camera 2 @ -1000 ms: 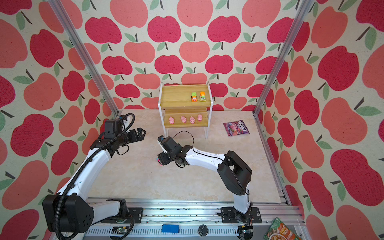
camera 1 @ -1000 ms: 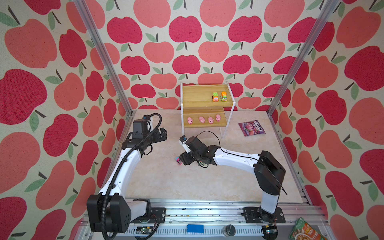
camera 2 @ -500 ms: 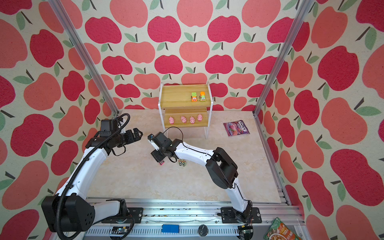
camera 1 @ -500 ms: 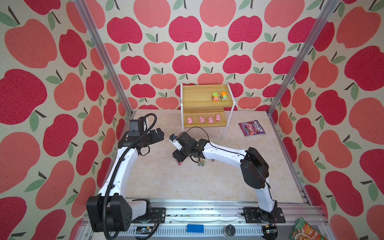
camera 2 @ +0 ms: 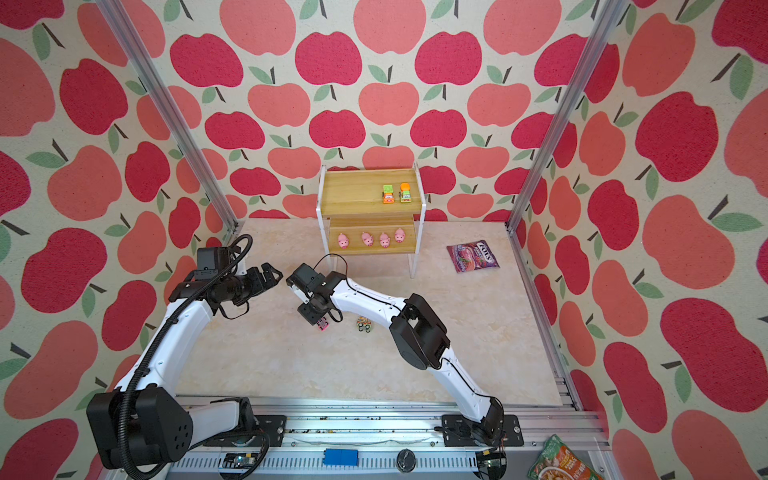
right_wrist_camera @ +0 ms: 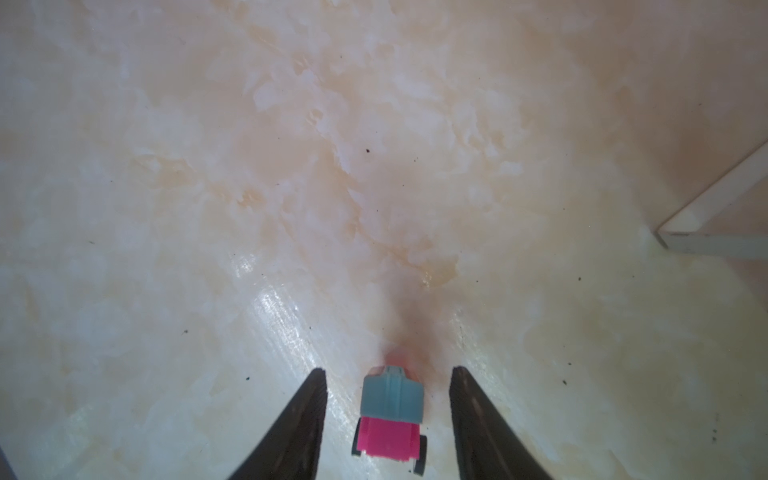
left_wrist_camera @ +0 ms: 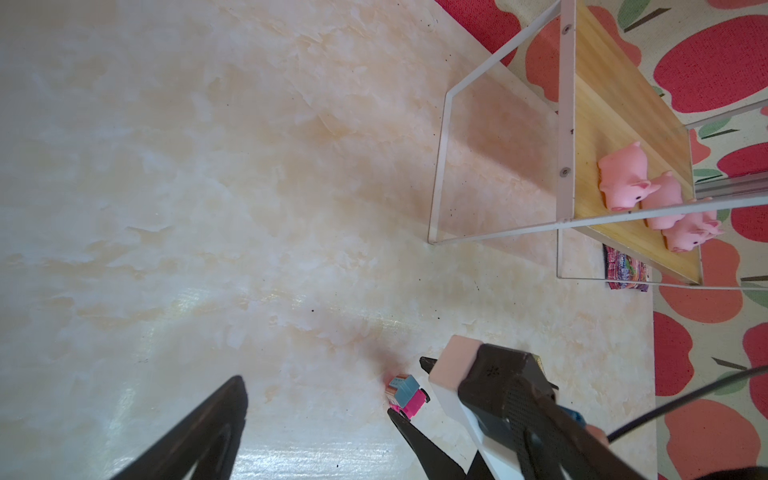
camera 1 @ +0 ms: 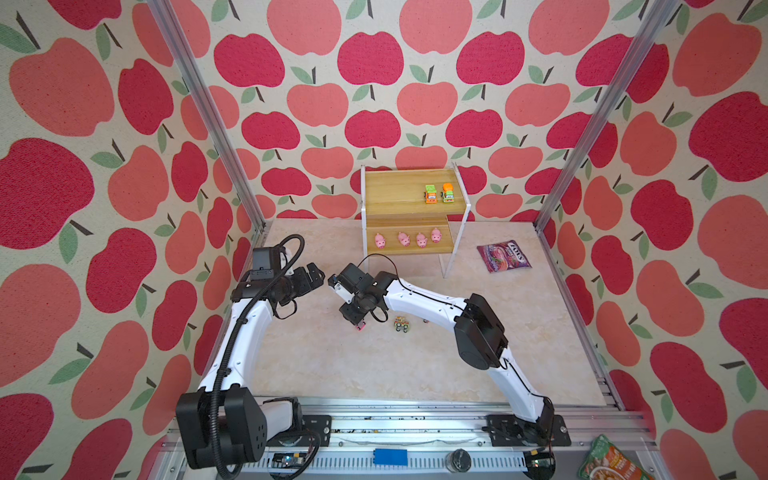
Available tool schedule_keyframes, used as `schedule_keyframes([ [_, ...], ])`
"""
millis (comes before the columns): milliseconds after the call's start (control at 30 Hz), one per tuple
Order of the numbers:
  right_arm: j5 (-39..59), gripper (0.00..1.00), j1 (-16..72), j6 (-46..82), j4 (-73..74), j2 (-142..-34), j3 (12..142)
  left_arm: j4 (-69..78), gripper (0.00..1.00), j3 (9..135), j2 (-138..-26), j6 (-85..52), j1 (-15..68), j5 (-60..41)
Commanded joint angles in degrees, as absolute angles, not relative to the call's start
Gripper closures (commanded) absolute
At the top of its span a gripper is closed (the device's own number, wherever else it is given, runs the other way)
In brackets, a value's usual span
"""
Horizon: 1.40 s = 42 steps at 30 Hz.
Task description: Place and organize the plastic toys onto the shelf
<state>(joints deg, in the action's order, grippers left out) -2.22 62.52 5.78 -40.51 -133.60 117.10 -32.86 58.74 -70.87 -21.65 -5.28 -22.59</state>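
With four pigs (camera 1: 421, 240) and two cars (camera 1: 431, 194) on the shelf (camera 1: 395, 195) at 12 o'clock, the pink car (right_wrist_camera: 390, 419), straddled but ungripped by the partly open right end effector (right_wrist_camera: 387, 370), and the striped car (camera 1: 402, 324) at its 3 o'clock lie unshelved on the tabletop (camera 1: 332, 365).

Your two arms (camera 1: 255, 328) wear white shells with black joints, a ribbed black cable hose (camera 1: 213, 415), and black tapered tool fingers (right_wrist_camera: 299, 424).

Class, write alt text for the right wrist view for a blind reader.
A pink toy car with a blue cab sits untouched between the open black fingers of the right gripper, on a pale marbled tabletop. A white shelf leg shows at one edge.
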Motion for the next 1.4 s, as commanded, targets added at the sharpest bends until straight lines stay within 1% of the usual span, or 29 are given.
schedule_keyframes([
  [0, -3.72, 0.5, 63.18, 4.44, -45.8, -135.9, 120.07, -31.04, 0.01, 57.64, -71.17, -23.19, -6.53, -24.95],
  [233, -4.39, 0.5, 63.24, 3.91, -47.78, -138.22, 122.47, -29.52, 0.02, 56.65, -71.69, -23.8, -7.61, -26.29],
  [367, -4.02, 0.52, 63.25, 3.69, -48.84, -139.84, 124.22, -29.07, 0.02, 56.48, -71.83, -23.85, -7.91, -26.67],
  [400, -3.89, 0.53, 63.2, 3.69, -49.25, -140.36, 124.85, -28.9, 0.02, 56.51, -71.89, -23.89, -7.99, -26.78],
  [467, -3.87, 0.59, 63.34, 3.82, -49.67, -141.01, 125.75, -28.57, 0.02, 56.41, -71.84, -23.86, -8.24, -27.06],
  [600, -4.04, 0.73, 63.29, 4.12, -48.55, -140.57, 125.8, -28.11, 0.03, 56.02, -71.7, -23.92, -8.63, -27.47],
  [800, -5.52, 0.81, 63.22, 4.21, -43.92, -135.65, 122.18, -27.58, 0.03, 55.77, -71.3, -23.93, -8.96, -28.07],
  [867, -6.07, 0.81, 63.24, 4.37, -39.38, -131.54, 117.13, -27.36, 0.03, 55.54, -71.14, -23.99, -8.96, -28.44],
  [967, -6.93, 0.81, 63.04, 5.16, -27.92, -123.23, 105.32, -26.27, 0.03, 54.85, -70.11, -24.33, -8.94, -29.08],
  [1133, -7.85, 0.82, 63.19, 5.58, -2.87, -112.42, 85.36, -24.46, 0.03, 53.79, -68.71, -24.61, -8.92, -29.97],
  [1233, -8.83, 0.82, 63.22, 5.98, 9.31, -110.15, 78.51, -24.17, 0.03, 53.48, -68.66, -24.61, -8.88, -29.93],
  [1367, -10.24, 0.82, 63.36, 6.24, 23.44, -111.27, 72.92, -23.05, 0.03, 53.24, -68.65, -25.09, -8.87, -30.49],
])
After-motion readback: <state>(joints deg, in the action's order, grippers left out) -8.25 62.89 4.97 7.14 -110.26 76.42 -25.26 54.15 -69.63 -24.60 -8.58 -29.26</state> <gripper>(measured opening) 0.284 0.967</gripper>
